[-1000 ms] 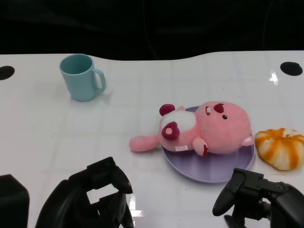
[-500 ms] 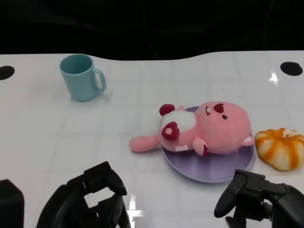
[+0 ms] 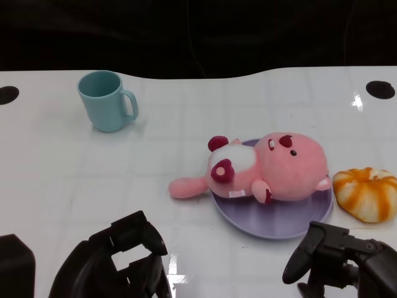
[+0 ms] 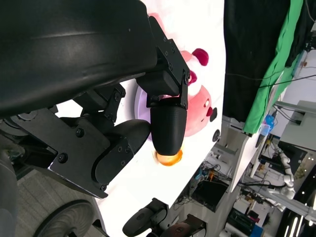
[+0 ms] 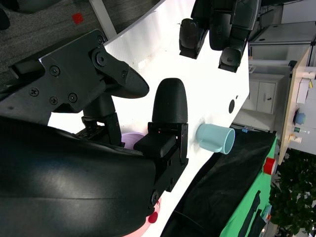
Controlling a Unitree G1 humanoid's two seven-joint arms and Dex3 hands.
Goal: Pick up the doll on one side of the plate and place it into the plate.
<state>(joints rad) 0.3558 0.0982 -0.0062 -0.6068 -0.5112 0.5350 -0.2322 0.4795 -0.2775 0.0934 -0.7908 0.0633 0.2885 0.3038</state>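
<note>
**Doll lies on plate, both hands empty at near edge**

The pink doll [image 3: 267, 169] lies on its side across the purple plate [image 3: 273, 225], head toward the table's right edge, one leg hanging over the plate's left rim onto the white table [image 3: 74, 180]. The plate sits right of centre, nearer the near edge than the far one. An orange-and-white striped pumpkin toy [image 3: 366, 193] rests just beside the plate, by the table's right edge. A teal mug [image 3: 107, 100] stands upright toward the far left corner, handle pointing right, well apart from the plate.

The left hand [image 3: 127, 257] is at the near edge, left of centre, fingers nearly shut and holding nothing. The right hand [image 3: 332, 261] is at the near edge on the right, just in front of the plate, fingers nearly shut, empty, not touching the doll or plate.

The left wrist view shows the doll [image 4: 200, 101] and pumpkin toy [image 4: 169, 159] past the fingers. The right wrist view shows the mug [image 5: 216, 138] beyond that hand's nearly shut fingers.
</note>
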